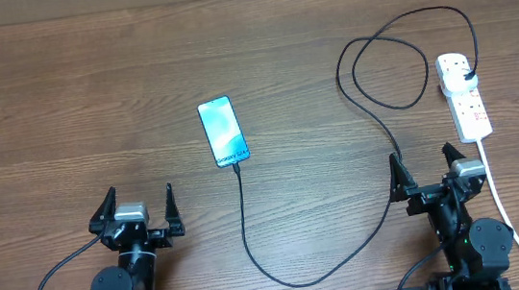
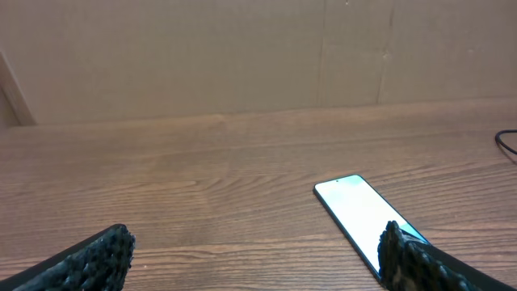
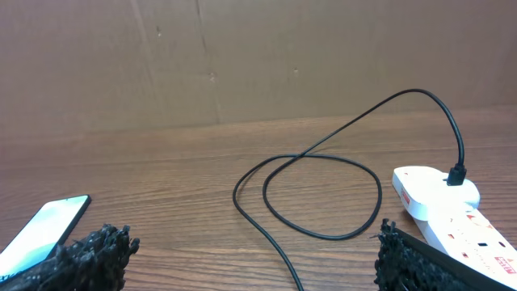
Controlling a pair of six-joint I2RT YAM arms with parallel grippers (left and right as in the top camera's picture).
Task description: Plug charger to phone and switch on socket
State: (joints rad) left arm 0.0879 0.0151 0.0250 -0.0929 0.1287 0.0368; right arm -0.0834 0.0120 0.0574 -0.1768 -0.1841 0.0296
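The phone (image 1: 222,131) lies left of the socket (image 1: 464,94), the charger (image 1: 242,205) looping between them.

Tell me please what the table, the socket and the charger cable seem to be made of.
The table looks like wood or wood-look laminate: brown grain lines, matte. The socket seems smooth white plastic, slightly glossy. The charger cable seems black rubbery plastic: it lies in loose loops.
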